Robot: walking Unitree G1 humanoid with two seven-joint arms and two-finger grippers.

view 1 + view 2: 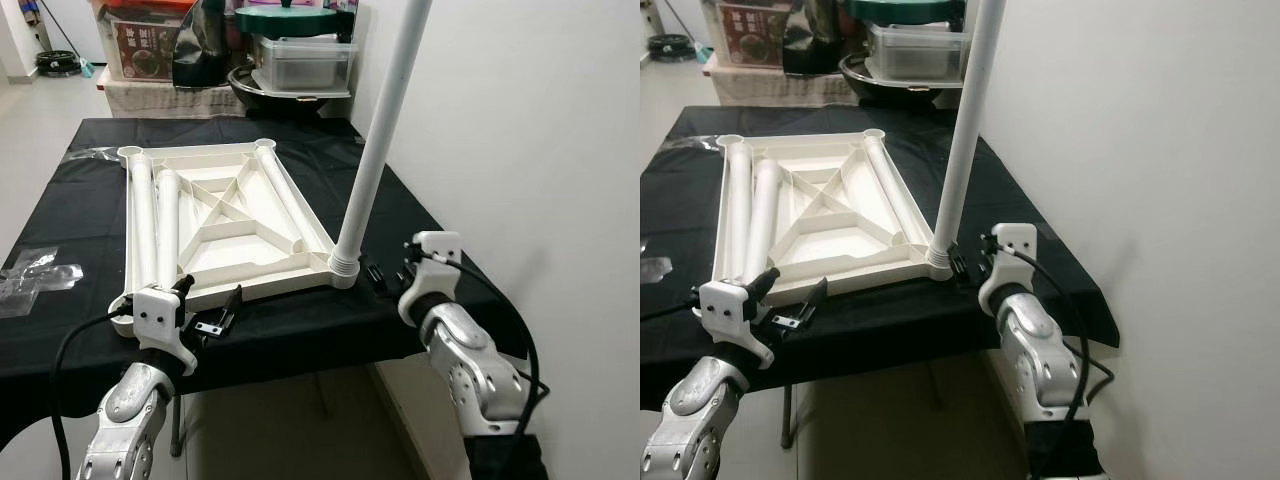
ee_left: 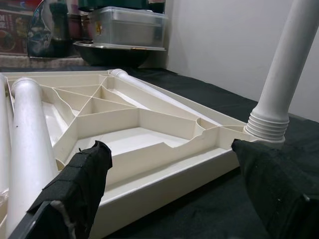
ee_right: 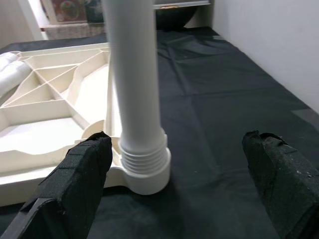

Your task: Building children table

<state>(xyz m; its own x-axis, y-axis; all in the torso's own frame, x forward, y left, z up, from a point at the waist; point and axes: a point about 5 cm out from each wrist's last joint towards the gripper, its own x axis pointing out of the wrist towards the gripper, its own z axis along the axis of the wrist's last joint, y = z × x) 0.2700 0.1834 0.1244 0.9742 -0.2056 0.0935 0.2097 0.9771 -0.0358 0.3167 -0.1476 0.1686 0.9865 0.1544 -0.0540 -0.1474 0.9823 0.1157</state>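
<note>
Left eye view: the white tabletop [image 1: 225,225] lies upside down on the black-draped surface [image 1: 400,200], ribs upward, its near edge close to the surface's front edge. One leg [image 1: 385,130] stands upright, threaded into the near right corner socket [image 1: 345,268]; three loose legs lie inside the frame, two [image 1: 155,225] along the left side and one [image 1: 285,195] along the right. The right gripper [image 3: 174,184] faces the base of the standing leg with its fingers spread wide, one to each side and neither touching. The left gripper [image 1: 210,308] hovers at the near left edge of the tabletop, fingers likewise wide and holding nothing. Judged step: seating the standing leg, or fetching the next. To do it well, the right fingers should close squarely on the shaft just above the threaded collar and turn without tilting it, while the left gripper steadies the frame against sliding off the front edge.
</note>
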